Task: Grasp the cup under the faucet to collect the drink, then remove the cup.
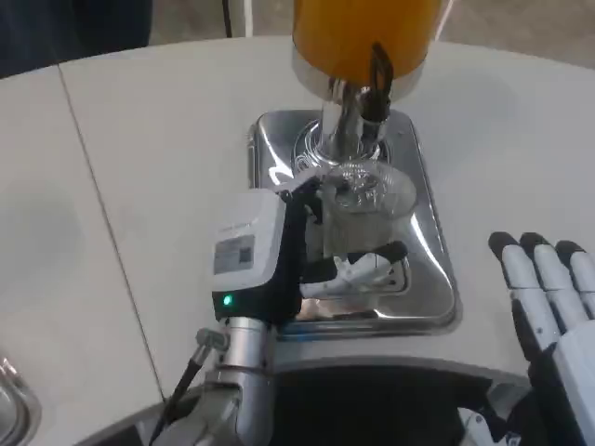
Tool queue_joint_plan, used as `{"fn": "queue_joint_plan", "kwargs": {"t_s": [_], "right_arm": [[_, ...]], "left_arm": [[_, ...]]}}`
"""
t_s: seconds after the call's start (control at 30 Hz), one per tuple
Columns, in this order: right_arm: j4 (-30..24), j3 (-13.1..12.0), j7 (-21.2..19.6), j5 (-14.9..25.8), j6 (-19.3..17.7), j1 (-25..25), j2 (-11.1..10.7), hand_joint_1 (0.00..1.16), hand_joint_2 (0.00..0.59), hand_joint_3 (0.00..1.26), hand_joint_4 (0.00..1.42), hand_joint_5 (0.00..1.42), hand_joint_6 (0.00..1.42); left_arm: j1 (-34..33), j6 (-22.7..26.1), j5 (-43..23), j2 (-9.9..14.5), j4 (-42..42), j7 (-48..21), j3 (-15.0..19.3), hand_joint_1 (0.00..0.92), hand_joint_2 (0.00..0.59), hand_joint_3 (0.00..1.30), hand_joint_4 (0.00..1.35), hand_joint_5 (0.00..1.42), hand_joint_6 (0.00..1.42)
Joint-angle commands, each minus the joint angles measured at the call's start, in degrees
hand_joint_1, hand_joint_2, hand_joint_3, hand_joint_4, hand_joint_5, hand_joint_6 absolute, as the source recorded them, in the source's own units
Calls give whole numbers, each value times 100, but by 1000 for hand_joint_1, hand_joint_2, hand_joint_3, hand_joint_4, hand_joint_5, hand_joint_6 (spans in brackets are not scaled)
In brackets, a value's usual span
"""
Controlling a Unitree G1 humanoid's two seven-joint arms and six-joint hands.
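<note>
**Left robot hand on cup under faucet, right robot hand idle**

White worktop [130, 186] spans the frame, seam running down its left part. Orange drink dispenser [364, 37] stands at top centre on a shiny metal drip tray [429, 279]. Black-handled faucet [376, 88] hangs from the dispenser front. Left robot hand [279, 255] reaches in from below, white back up, green light lit near the wrist, fingers [358, 269] wrapped around the clear cup [372, 200]. Cup is held upright above the tray, directly below the faucet; cannot tell if there is liquid in it. Right robot hand [548, 297] is held at the lower right above the worktop, fingers straight and side by side, holding nothing, well apart from the tray.
</note>
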Motion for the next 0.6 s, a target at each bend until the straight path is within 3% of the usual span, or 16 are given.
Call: {"fn": "queue_joint_plan", "kwargs": {"t_s": [0.03,0.37,0.43,0.57,0.6], "right_arm": [[-21,37,21,-39,-2,102,55,497,459,0,0,0,47],[-119,-25,100,9,-36,122,22,492,448,0,0,0,47],[-91,-37,118,109,-25,111,9,491,447,0,0,0,47],[-21,-103,168,241,-8,-1,-34,462,457,0,0,0,48],[-9,-110,198,229,-11,-49,-43,455,458,0,0,0,48]], "left_arm": [[-313,39,-126,-23,220,160,-51,587,73,1141,1123,1424,1424],[-395,250,-184,-12,500,189,-189,583,90,1113,1116,1415,1424],[-381,222,-225,-2,521,93,-202,556,97,996,1091,1348,1424],[-374,188,-326,22,562,-37,-223,475,101,793,886,1223,1413],[-373,178,-362,35,569,-70,-230,462,101,706,765,1145,1340]]}}
